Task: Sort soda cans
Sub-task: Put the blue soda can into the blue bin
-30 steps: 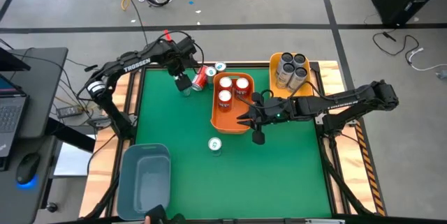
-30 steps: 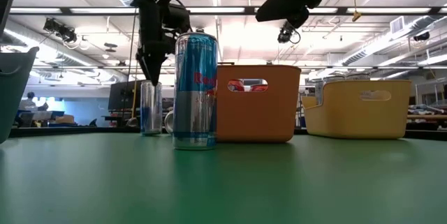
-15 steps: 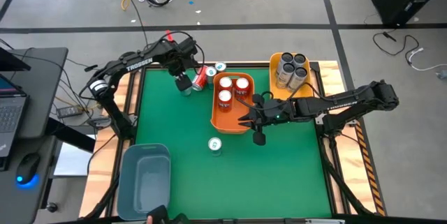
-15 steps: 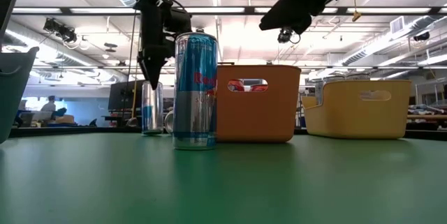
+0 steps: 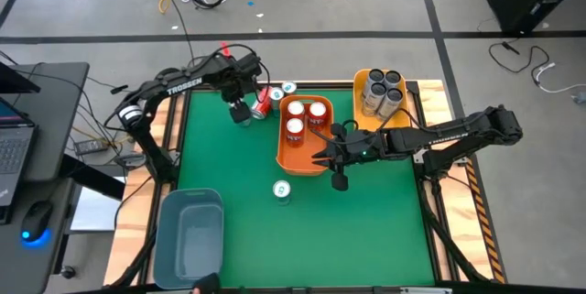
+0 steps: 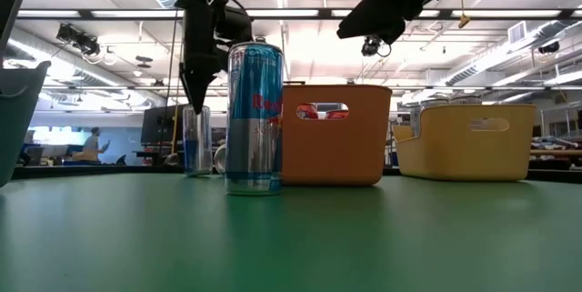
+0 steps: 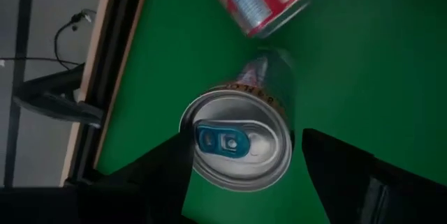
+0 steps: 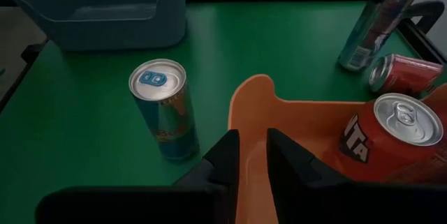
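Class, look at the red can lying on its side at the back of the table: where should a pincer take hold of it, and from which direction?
Grip the red can across its round body, midway along, coming from straight above. It lies tipped over, so its ends face sideways. An upright can and the orange bin flank it.

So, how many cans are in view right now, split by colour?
Red cans: 4 (3 in the orange bin, 1 lying on the table)
Teal-blue cans: 4 (all on the table)
Dark grey cans: 4 (all in the yellow bin)
Total: 12 cans visible
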Robot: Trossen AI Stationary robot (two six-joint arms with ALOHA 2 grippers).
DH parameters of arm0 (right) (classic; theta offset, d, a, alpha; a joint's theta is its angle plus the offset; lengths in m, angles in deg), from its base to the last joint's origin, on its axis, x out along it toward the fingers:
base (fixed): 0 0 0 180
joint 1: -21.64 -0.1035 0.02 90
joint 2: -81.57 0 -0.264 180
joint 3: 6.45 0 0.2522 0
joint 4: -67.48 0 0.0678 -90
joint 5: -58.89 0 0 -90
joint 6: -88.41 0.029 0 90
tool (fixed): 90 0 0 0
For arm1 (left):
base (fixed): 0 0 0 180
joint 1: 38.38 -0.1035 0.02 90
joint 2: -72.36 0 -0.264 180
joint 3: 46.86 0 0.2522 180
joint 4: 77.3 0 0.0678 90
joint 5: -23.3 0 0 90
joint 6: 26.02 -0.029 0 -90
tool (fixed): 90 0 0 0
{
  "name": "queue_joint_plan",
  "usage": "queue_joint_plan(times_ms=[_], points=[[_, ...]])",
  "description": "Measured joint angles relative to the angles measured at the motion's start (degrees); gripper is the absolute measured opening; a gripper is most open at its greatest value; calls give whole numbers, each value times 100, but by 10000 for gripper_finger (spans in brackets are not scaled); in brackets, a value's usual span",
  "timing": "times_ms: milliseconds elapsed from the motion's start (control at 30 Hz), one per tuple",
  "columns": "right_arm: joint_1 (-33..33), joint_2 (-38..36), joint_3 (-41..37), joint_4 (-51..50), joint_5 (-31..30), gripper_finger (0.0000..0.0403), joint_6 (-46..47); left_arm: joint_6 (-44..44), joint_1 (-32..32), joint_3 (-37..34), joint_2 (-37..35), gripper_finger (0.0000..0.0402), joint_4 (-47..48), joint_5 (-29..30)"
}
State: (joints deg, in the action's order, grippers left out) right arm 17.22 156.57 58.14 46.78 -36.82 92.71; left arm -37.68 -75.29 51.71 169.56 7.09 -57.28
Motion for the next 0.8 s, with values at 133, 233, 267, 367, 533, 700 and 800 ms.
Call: queue_joint_plan(times_ms=[133, 233, 267, 367, 533, 700, 800], points=[[0, 0, 0, -2, 3, 61, 0, 8, 92, 176, 5, 270, 7, -12], [-2, 0, 0, -2, 84, 61, 0, 18, 151, 288, 5, 270, 49, -1], [0, 0, 0, -3, 88, 61, 0, 32, 171, 336, 5, 270, 77, -2], [0, 0, 0, -11, 107, 62, 0, 186, 183, 449, 1, 270, 157, -87], [-28, 0, 2, -11, 120, 71, 0, 560, 99, 499, -4, 270, 162, -112], [-123, 0, 2, -4, 127, 95, 0, 584, -73, 493, -4, 272, 177, -189], [-153, 0, 4, -2, 129, 114, 0, 573, -170, 491, -4, 273, 179, -207]])
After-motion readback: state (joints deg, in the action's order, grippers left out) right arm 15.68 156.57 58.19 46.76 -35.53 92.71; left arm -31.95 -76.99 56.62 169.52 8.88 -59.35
